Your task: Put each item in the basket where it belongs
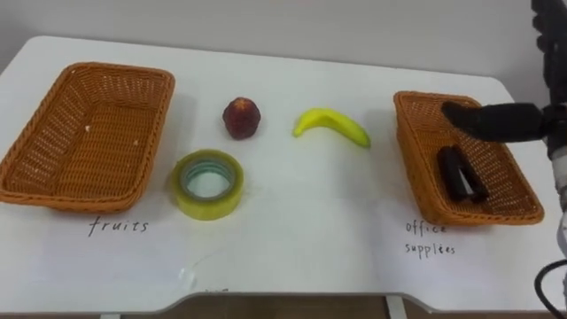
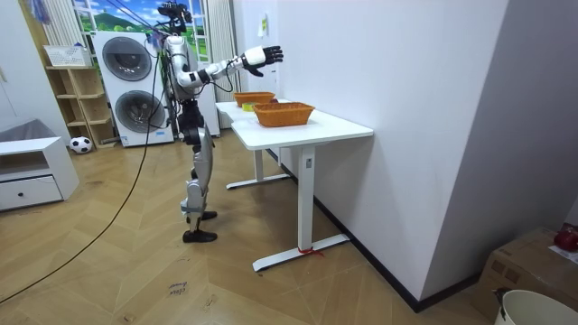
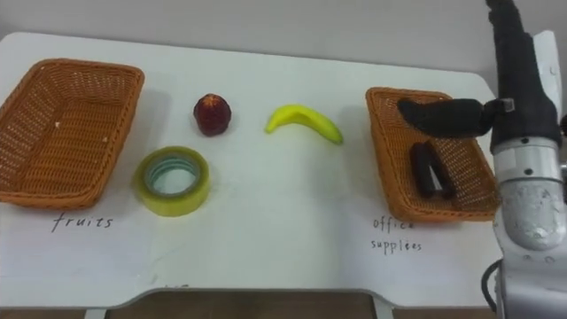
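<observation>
Sitting empty at far left: fruit basket (image 1: pixel 89 133). Tape (image 1: pixel 205 206) lies flat just beside it on the table. Apple (image 1: pixel 241 118) and banana (image 1: pixel 332 124) are mid-table, apart. Office basket (image 1: pixel 416 97) on the right holds a black stapler (image 1: pixel 461 174). Right hand (image 1: pixel 492 120) hovers over that basket, fingers straight and holding nothing.

A home-like room: stacked washing machines (image 2: pixel 126 59), open shelf (image 2: pixel 79 108), wooden floor (image 2: pixel 108 271).
</observation>
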Tool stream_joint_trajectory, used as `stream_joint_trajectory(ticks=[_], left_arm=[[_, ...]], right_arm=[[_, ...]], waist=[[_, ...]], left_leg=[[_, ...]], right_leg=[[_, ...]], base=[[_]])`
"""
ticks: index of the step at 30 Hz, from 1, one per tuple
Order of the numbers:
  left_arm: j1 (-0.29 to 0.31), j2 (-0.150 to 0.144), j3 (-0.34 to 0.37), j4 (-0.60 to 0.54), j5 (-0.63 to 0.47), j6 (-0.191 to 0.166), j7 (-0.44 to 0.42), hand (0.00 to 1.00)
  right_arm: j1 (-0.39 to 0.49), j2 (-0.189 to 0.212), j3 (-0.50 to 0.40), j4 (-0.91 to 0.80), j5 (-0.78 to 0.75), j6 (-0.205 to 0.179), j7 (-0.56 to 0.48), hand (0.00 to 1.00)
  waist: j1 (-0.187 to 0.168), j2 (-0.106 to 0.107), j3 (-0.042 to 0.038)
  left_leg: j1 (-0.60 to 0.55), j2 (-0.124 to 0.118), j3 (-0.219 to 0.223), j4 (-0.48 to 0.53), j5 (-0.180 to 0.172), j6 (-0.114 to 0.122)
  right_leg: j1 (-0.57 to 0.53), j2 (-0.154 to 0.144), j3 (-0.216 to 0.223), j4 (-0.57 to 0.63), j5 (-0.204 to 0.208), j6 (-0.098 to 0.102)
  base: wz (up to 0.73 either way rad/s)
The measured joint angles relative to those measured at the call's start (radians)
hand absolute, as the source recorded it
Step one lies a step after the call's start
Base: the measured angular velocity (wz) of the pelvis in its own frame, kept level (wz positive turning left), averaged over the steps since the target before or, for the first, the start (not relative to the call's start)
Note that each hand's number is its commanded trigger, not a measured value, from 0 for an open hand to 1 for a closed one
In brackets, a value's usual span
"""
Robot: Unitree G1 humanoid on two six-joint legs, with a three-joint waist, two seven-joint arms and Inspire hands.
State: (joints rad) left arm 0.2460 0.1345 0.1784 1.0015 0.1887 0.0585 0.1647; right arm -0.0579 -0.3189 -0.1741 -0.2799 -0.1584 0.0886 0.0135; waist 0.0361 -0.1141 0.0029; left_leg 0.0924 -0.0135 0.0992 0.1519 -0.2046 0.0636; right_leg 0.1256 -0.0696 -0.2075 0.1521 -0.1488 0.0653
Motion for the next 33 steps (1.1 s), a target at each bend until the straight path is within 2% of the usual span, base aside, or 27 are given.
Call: stream_joint_trajectory(ticks=[4,10,13,14,16,21,26,31,33], left_arm=[[-0.004,0.001,-0.006,0.005,0.0,0.0,-0.01,0.0],[-0.001,0.0,-0.024,0.0,0.001,0.001,-0.029,0.0],[-0.004,0.001,-0.026,-0.005,0.0,0.002,-0.029,0.0],[-0.004,0.001,-0.026,-0.005,0.0,0.002,-0.029,0.0],[-0.006,-0.002,-0.026,-0.005,0.002,0.004,-0.029,0.0],[-0.011,-0.003,-0.038,0.003,0.003,0.005,-0.017,0.0],[-0.017,-0.002,-0.061,0.013,0.025,0.009,-0.017,0.0],[0.003,-0.004,-0.085,0.019,0.027,0.042,-0.003,0.0],[0.004,-0.004,-0.086,0.036,0.043,0.05,0.002,0.0]], right_arm=[[-0.049,0.0,0.038,-0.01,0.015,-0.001,0.025,0.0],[-0.05,0.001,0.074,-0.011,0.072,-0.002,0.034,0.0],[-0.05,0.005,0.105,-0.01,0.079,-0.001,0.056,0.0],[-0.05,0.009,0.113,-0.009,0.079,-0.001,0.057,0.0],[-0.05,0.046,0.12,-0.009,0.078,0.0,0.066,0.0],[-0.05,0.063,0.181,-0.005,0.1,0.0,0.076,0.0],[-0.054,0.089,0.237,0.019,0.172,0.001,0.08,0.0],[-0.101,0.09,0.299,0.071,0.199,0.005,0.066,0.0],[-0.107,0.09,0.325,0.074,0.196,0.006,0.058,0.0]], waist=[[0.006,0.0,-0.0002],[0.051,0.001,0.0007],[0.058,0.003,0.0016],[0.059,0.003,0.0017],[0.068,0.005,0.0],[0.088,0.007,0.0005],[0.124,0.011,0.0018],[0.161,0.021,0.0078],[0.165,0.023,0.0085]], left_leg=[[0.0,-0.001,-0.019,0.003,0.0,0.0],[0.003,-0.001,-0.023,0.006,0.0,0.0],[-0.002,-0.001,-0.031,0.004,0.0,0.0],[-0.002,-0.001,-0.032,0.004,0.0,0.0],[-0.007,-0.001,-0.034,0.004,0.0,0.0],[-0.014,-0.001,-0.039,0.009,0.0,0.0],[-0.025,-0.002,-0.043,0.011,0.0,0.0],[-0.029,-0.001,-0.046,0.012,0.0,0.0],[-0.029,-0.001,-0.047,0.012,0.0,0.0]], right_leg=[[0.009,0.0,-0.017,-0.001,0.0,0.0],[0.015,-0.002,-0.043,-0.001,0.0,0.0],[0.014,-0.002,-0.044,-0.002,0.0,0.0],[0.014,-0.002,-0.044,-0.002,0.0,0.0],[0.012,-0.001,-0.039,-0.002,0.0,0.0],[0.009,-0.001,-0.04,-0.002,0.0,0.0],[0.0,-0.001,-0.042,-0.002,0.0,0.0],[-0.005,-0.001,-0.039,-0.003,0.0,0.0],[-0.005,0.0,-0.04,-0.004,0.0,0.0]], base=[[0.14],[0.04],[0.08],[0.05],[0.0],[0.02],[0.01],[0.01],[0.04]])
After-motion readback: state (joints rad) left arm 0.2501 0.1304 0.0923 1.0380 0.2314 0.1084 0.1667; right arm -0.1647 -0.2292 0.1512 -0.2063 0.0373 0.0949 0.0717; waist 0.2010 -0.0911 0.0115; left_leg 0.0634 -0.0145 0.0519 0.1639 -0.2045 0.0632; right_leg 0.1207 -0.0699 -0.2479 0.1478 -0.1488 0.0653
